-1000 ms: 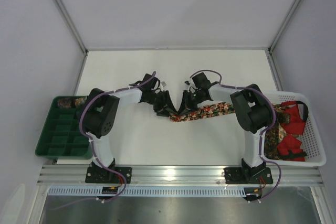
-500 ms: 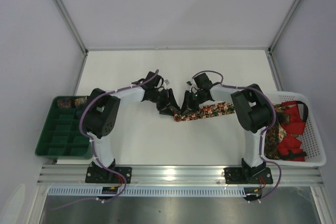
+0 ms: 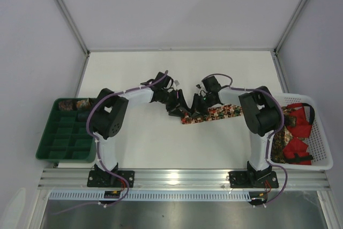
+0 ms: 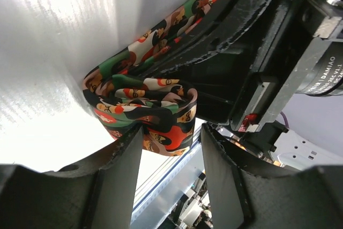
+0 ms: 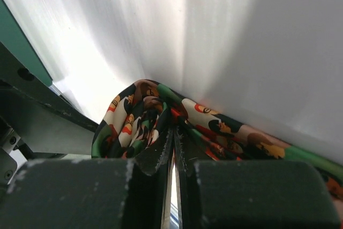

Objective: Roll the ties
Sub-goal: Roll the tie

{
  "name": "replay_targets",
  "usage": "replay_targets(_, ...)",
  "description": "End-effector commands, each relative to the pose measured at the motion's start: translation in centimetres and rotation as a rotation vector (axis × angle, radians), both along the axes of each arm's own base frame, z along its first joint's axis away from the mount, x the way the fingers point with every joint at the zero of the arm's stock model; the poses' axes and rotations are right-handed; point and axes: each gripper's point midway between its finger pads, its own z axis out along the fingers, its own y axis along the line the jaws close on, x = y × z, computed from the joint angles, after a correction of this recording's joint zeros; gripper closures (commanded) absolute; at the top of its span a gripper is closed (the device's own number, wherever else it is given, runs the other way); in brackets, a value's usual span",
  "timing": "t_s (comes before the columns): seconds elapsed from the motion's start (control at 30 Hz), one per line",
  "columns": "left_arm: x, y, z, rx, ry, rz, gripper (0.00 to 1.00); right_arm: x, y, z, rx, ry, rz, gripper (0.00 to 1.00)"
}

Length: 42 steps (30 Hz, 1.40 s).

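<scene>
A tie (image 3: 218, 113) with a dark, colourful busy print lies across the table's middle, its left end folded into a loose roll (image 4: 140, 105). My right gripper (image 5: 172, 146) is shut on that roll (image 5: 134, 122), with the fabric bunched at its tips. My left gripper (image 4: 171, 132) stands open just left of it, and the roll's edge touches its left fingertip (image 4: 131, 138). In the top view the left gripper (image 3: 180, 109) and right gripper (image 3: 198, 111) nearly meet over the tie's left end.
A white basket (image 3: 321, 148) at the right edge holds more ties (image 3: 292, 140), red and patterned. A green compartment tray (image 3: 64, 138) sits at the left edge with rolled ties (image 3: 72, 103) in its back cells.
Both grippers have shifted right along the table, carrying the tie's rolled end with them. The left jaws have spread a little wider.
</scene>
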Motion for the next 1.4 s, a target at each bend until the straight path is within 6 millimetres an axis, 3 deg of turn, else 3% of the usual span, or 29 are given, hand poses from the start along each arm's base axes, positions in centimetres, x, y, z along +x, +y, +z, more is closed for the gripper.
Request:
replay_targets(0.0,0.6,-1.5,0.8,-0.031,-0.027,-0.008,0.46,1.1,-0.9,2.0,-0.012,-0.064,-0.039,0.91)
replay_targets(0.37,0.9,-1.7,1.8,-0.050,-0.055,0.007,0.42,2.3,-4.5,3.9,-0.050,-0.104,-0.088,0.89)
replay_targets(0.6,1.0,-2.9,3.2,-0.113,-0.074,0.010,0.37,1.9,-5.8,5.2,-0.047,-0.115,-0.087,0.90)
replay_targets(0.97,0.4,-3.4,4.1,-0.168,-0.109,-0.009,0.37,1.4,-4.9,9.0,0.049,-0.130,-0.068,0.89)
replay_targets(1.37,0.0,-1.9,4.5,-0.119,-0.147,-0.021,0.35,0.9,-2.4,8.7,0.131,-0.082,-0.021,0.89)
